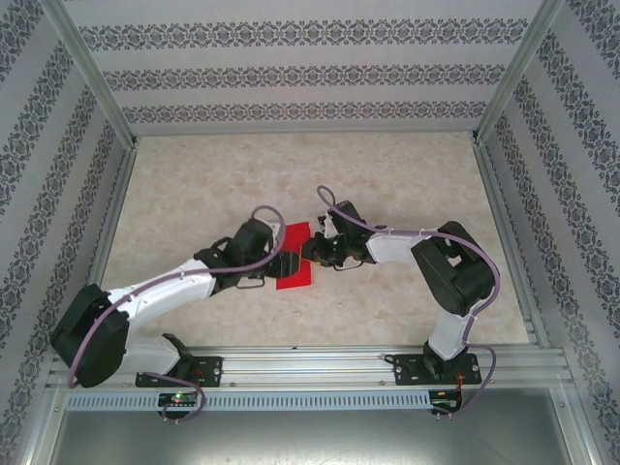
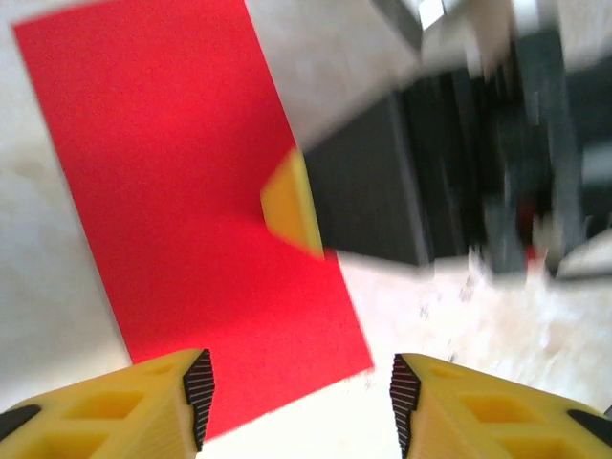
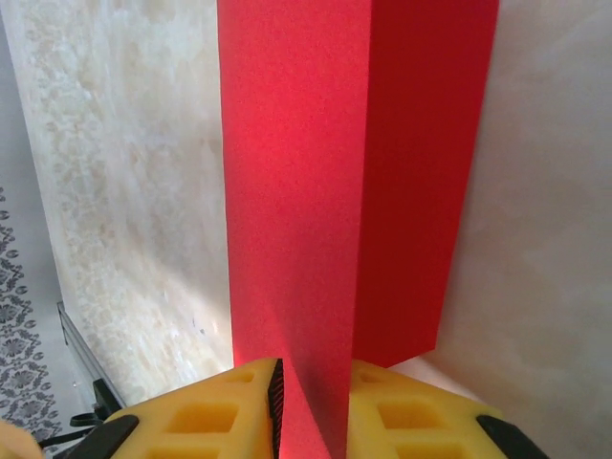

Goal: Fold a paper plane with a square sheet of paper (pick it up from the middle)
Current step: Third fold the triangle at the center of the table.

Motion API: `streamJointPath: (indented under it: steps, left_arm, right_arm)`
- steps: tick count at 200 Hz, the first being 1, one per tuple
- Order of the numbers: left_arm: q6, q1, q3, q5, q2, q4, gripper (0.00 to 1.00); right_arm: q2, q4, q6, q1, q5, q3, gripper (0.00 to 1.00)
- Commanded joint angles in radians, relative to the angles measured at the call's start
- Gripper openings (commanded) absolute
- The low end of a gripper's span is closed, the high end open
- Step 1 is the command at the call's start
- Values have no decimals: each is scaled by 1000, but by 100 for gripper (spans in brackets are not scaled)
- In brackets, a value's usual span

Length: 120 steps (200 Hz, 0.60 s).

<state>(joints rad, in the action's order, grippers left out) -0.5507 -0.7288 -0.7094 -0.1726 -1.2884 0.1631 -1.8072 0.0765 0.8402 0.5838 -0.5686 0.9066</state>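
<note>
The square sheet of paper [image 1: 296, 260] lies at the table's middle as a bright red rectangle [image 2: 191, 191]. My right gripper [image 1: 310, 254] is part open around its edge; in the right wrist view a raised red fold [image 3: 296, 191] runs down between the yellow fingers [image 3: 316, 406]. One right fingertip [image 2: 292, 206] shows at the paper's right edge. My left gripper [image 1: 282, 263] is open above the sheet, with nothing between its pads [image 2: 298, 392]. The paper plane is not yet folded.
The marbled tabletop [image 1: 194, 194] has metal rails [image 1: 114, 218] on either side and patterned walls behind. The right arm's dark wrist [image 2: 449, 163] sits close in front of the left gripper. Bare table surrounds the paper.
</note>
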Motion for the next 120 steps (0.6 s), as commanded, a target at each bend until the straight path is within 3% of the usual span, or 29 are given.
streamJointPath:
  steps: [1,25,61,89,120]
  left_arm:
    - [116,-112,21,180,31,49,58]
    - [187,-243,-12,327,-11,78,63]
    - [252,-374,-128,490,-206,153,67]
    - [259,-418,-198,625,-313,194,69]
    - [258,-420,-214,650,-351,192,70]
  right_arm:
    - [19,-89,-38,-19,-30,42,24]
    - [30,-120,-48,-28,-49,68,26]
    - [14,-118,-36,-33,-73,89,26]
    - [5,-99,-20,-31,-77,84,26]
    - [5,-82,-10,-29,-83,83,26]
